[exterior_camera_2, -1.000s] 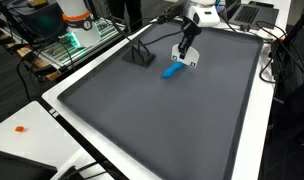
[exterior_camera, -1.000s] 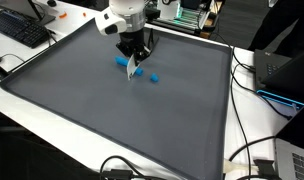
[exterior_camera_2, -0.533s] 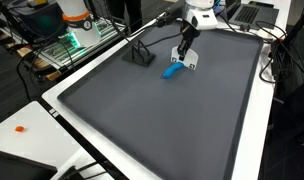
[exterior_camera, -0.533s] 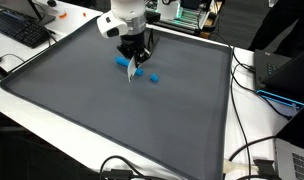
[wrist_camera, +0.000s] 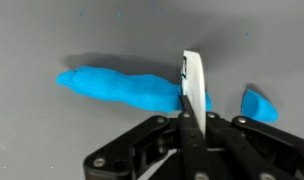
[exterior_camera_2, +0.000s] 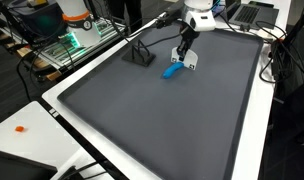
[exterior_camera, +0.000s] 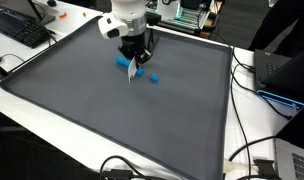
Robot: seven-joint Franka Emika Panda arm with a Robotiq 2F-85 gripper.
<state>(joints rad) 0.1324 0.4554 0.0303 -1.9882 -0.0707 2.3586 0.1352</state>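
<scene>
Robotiq gripper (wrist_camera: 192, 120) stood with its fingers closed flat on a thin white blade (wrist_camera: 193, 85), which it held upright and edge-down; in the wrist view the blade met the right end of the blue roll (wrist_camera: 122, 88), though whether it had cut in could not be told. The roll lay on its side directly beneath the gripper in both exterior views (exterior_camera: 122, 62) (exterior_camera_2: 172, 71); its lumpy, uneven surface suggested a soft, light, dough-like mass that would dent under a pinch and might stick to the blade; a hold across its thick middle, taken gently, looked safest. A small blue piece (wrist_camera: 258, 104) lay just beyond the blade, apart from the roll's right end (exterior_camera: 154, 78); it looked equally soft and easy to squash.

A grey mat (exterior_camera: 112, 120) spread widely under the roll, flat and matte, likely offering decent grip; a white table (exterior_camera: 52, 135) framed it. Well away from the roll stood a laptop (exterior_camera: 282, 75) and a black keyboard (exterior_camera: 22, 28); a black stand (exterior_camera_2: 140, 55) sat near the roll on the mat.
</scene>
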